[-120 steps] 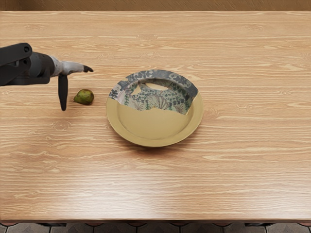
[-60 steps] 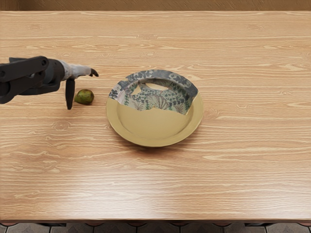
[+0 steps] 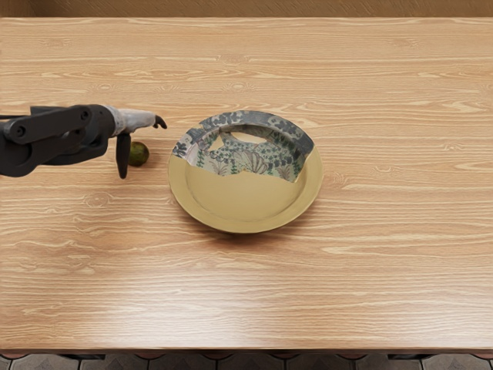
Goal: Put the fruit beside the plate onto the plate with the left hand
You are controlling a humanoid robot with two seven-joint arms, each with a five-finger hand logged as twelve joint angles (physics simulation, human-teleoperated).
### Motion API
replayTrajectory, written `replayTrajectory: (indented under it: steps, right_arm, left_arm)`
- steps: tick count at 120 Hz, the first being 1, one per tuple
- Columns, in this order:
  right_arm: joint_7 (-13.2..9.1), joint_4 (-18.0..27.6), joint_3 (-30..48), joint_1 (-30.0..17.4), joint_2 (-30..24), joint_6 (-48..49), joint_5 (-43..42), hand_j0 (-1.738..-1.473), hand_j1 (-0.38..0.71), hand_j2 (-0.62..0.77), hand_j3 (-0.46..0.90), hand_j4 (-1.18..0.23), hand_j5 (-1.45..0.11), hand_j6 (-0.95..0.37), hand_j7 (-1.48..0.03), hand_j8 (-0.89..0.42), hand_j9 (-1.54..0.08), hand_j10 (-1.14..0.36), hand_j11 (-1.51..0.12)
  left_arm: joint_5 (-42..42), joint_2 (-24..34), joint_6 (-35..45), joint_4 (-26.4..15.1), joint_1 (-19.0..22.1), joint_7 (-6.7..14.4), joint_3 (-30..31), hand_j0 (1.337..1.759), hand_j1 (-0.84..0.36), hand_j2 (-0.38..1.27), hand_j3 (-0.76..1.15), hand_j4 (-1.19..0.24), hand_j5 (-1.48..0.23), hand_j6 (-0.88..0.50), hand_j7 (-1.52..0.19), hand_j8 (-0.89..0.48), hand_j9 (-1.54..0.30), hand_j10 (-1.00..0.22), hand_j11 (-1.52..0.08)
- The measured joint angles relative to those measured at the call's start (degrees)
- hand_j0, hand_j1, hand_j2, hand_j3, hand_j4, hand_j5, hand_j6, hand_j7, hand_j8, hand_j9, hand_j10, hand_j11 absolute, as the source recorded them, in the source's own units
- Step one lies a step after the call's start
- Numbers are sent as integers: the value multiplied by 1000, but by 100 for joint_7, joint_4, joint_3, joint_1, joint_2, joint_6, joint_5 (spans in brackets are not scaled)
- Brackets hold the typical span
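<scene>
One hand shows: the left hand (image 3: 129,126), fingers (image 3: 123,158) spread, gripping nothing. The fruit (image 3: 140,153) lies on the table (image 3: 347,293) just right of its downward finger, perhaps touching. Farther right sits the plate (image 3: 246,206).

Bright, even, sharp; soft shadows.

Light wood-grain table (image 3: 370,293) fills the view, even lighting, dark tiled floor (image 3: 231,362) strip below front edge.
</scene>
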Motion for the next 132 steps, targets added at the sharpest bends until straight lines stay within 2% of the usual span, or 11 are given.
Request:
replayTrajectory:
  steps: [33,87,132]
  right_arm:
    - [0,0,0,0,0,0,0,-1658,-320,-5,0,-24,-31,-24,-31,-24,-31,-24,-31]
    - [0,0,0,0,0,0,0,-1658,-320,-5,0,-24,-31,-24,-31,-24,-31,-24,-31]
    - [0,0,0,0,0,0,0,-1658,-320,-5,0,-24,-31,-24,-31,-24,-31,-24,-31]
  left_arm:
    - [7,45,260,-107,94,0,34,1658,114,41,0,-199,-256,-200,-256,-200,-256,-199,-256]
    - [-13,54,527,-62,193,-4,140,1658,99,44,0,-213,-273,-213,-273,-213,-273,-212,-273]
    - [-62,46,821,1,301,8,219,1658,10,59,0,-286,-369,-287,-369,-287,-369,-286,-369]
